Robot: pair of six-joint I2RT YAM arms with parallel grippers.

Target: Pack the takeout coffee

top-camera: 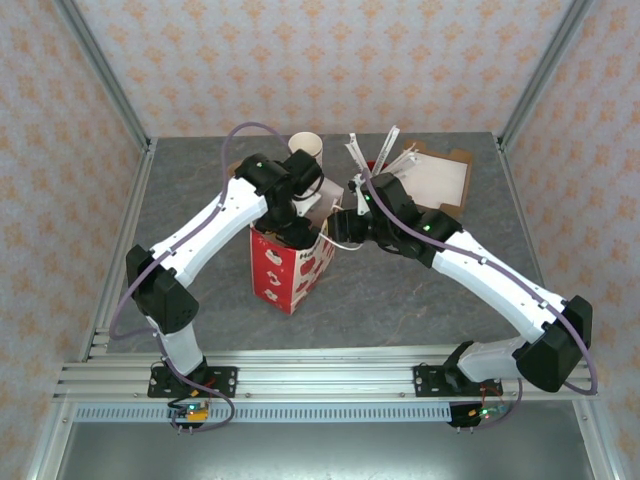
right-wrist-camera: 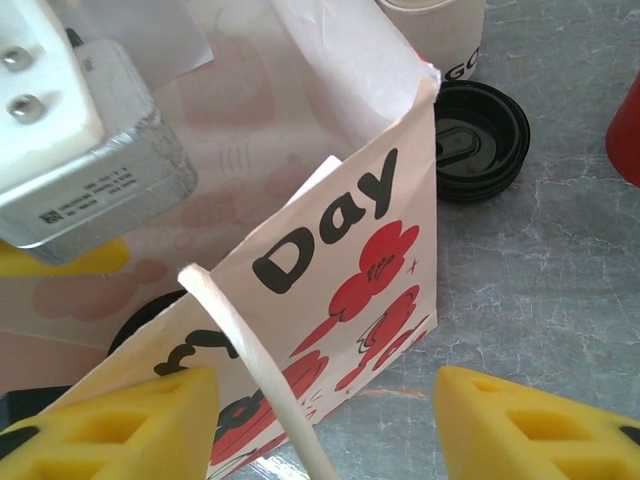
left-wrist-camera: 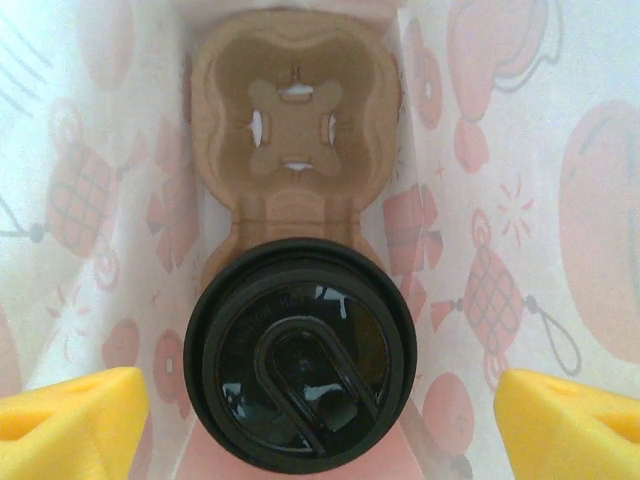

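The takeout coffee [left-wrist-camera: 300, 355], a cup under a round black lid, stands inside the red-and-white bag [top-camera: 285, 275] in the near slot of a brown cardboard carrier [left-wrist-camera: 295, 125]; the far slot is empty. My left gripper [left-wrist-camera: 318, 420] reaches down into the bag's mouth [top-camera: 297, 232] and is open, its yellow fingertips [left-wrist-camera: 70, 415] well clear of the lid on both sides. My right gripper [right-wrist-camera: 325, 430] is open at the bag's right side [top-camera: 338, 225]. The bag's white handle [right-wrist-camera: 250, 370] runs loose between its fingers, touching neither.
A loose black lid [right-wrist-camera: 480, 140] lies on the table beside a cream cup [right-wrist-camera: 435, 30]. The lidless cup stands behind the bag. Paper-wrapped sticks [top-camera: 385, 155] stand in a red cup and flat cardboard [top-camera: 440, 180] lies at the back right. Metal posts frame the table.
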